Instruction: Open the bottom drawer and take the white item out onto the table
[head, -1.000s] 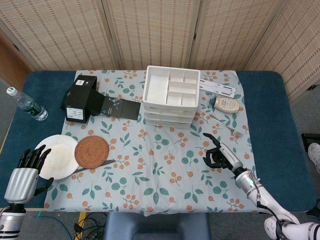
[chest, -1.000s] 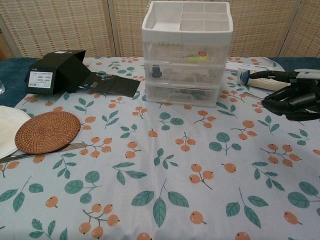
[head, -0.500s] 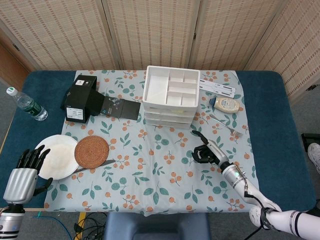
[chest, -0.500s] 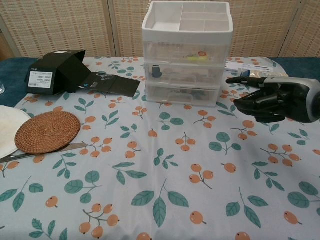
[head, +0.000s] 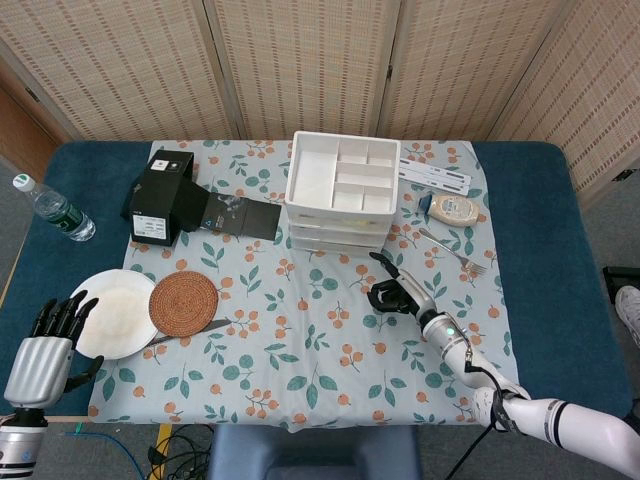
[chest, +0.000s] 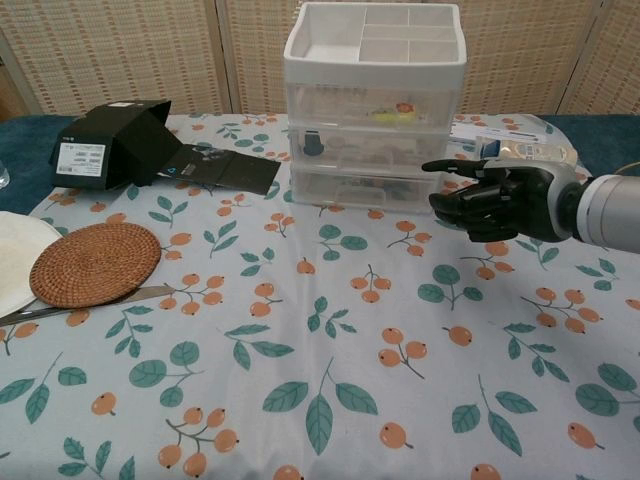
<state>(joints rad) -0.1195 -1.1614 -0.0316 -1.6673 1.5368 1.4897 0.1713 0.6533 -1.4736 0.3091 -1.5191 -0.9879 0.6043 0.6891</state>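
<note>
Right robot hand (chest: 500, 200) hovered empty, fingers curled, just before the shut bottom drawer (chest: 365, 188) of the white organizer (head: 340, 195) on the table (head: 540, 250). Light, slippery plastic probably; hook its front lip.

The right hand (head: 397, 293), fingers curled, hovers just before the closed drawer unit (head: 340, 196); left hand (head: 47, 350) spread beside the plate (head: 115, 312).

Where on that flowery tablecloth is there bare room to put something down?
The widest free patch is the cloth's front middle, between the round woven coaster and the right hand. Crowded: left, by the white plate and black box; behind, the white plastic drawer unit.
</note>
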